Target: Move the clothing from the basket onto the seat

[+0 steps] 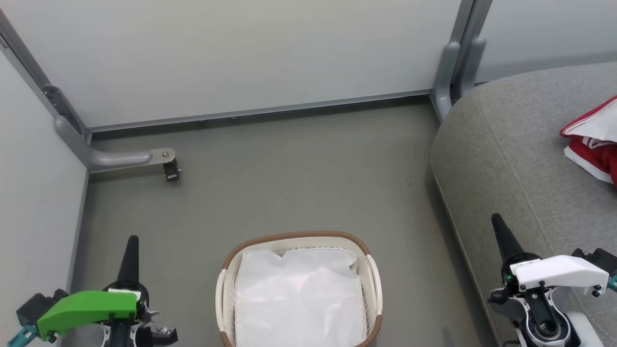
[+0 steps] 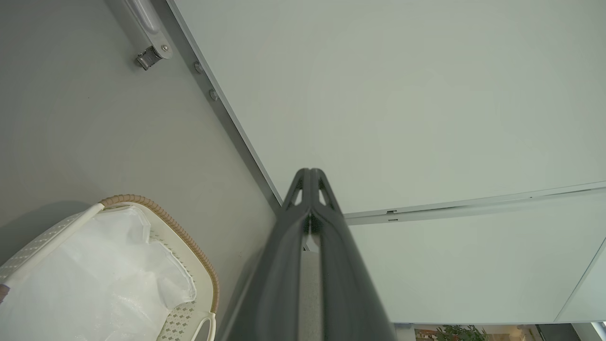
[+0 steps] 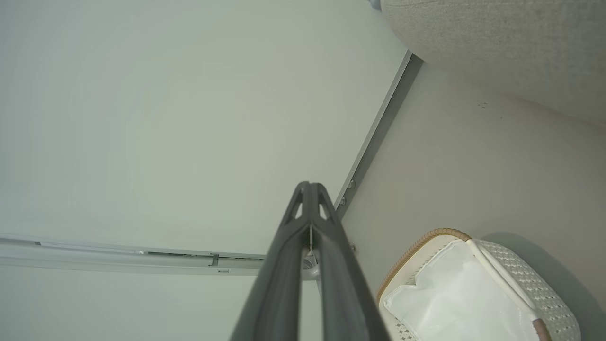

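Observation:
The cream basket (image 1: 226,284) with its brown rim stands on the floor at the bottom centre, holding just a plain white sheet; it also shows as the basket (image 2: 189,303) and the basket (image 3: 525,279). Red clothing with white trim (image 1: 595,142) lies on the grey seat (image 1: 511,144) at the right edge. My left gripper (image 1: 132,241) is shut with nothing in it, left of the basket, as the left wrist view confirms (image 2: 310,173). At the seat's front edge my right gripper (image 1: 495,219) is also shut and holds nothing (image 3: 308,185).
Pale partition walls close off the back and left, with a grey metal foot and caster (image 1: 166,166) jutting onto the floor at the left. A grey post (image 1: 453,67) stands by the seat's rounded corner. Bare grey floor (image 1: 299,168) lies beyond the basket.

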